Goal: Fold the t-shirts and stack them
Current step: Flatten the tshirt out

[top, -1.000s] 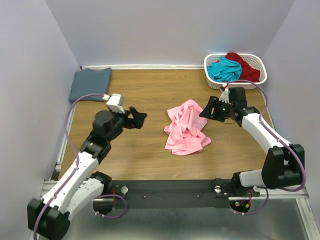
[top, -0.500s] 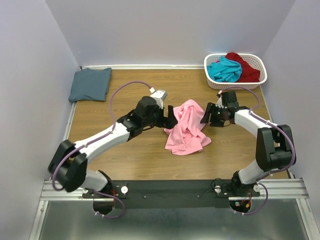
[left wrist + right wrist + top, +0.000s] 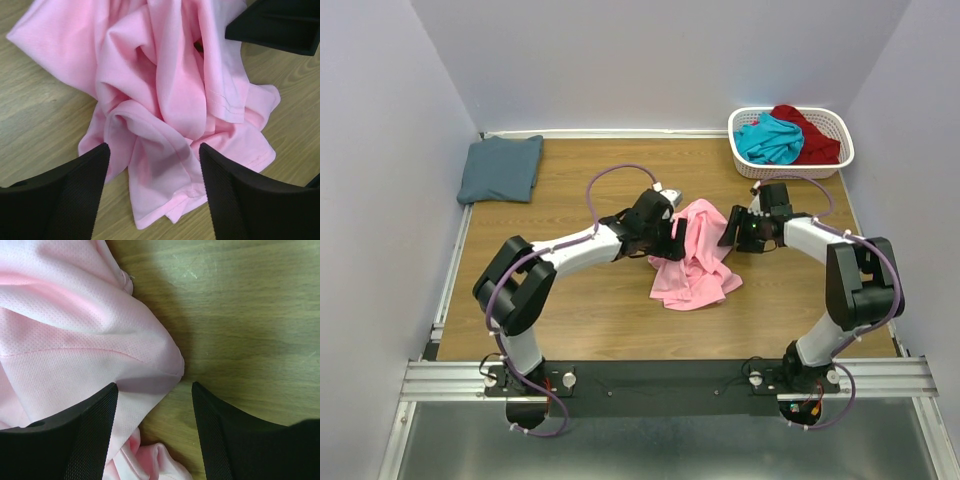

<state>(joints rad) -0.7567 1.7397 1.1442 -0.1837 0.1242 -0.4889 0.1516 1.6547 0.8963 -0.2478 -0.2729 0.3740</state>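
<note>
Pink t-shirt (image 3: 692, 258) is lying crumpled in the middle of the wooden worktop (image 3: 590, 300). Left end effector (image 3: 152, 148) is spread wide over the shirt's bunched folds, with nothing pinched. Right end effector (image 3: 153, 386) is open too, straddling a hemmed edge on the shirt's other side, not clamped.

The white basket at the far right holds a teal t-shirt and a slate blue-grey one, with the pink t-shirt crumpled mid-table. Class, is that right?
No. The top external view shows the basket holding the teal t-shirt and a dark red t-shirt, not a blue-grey one; the pink t-shirt is crumpled mid-table.
</note>
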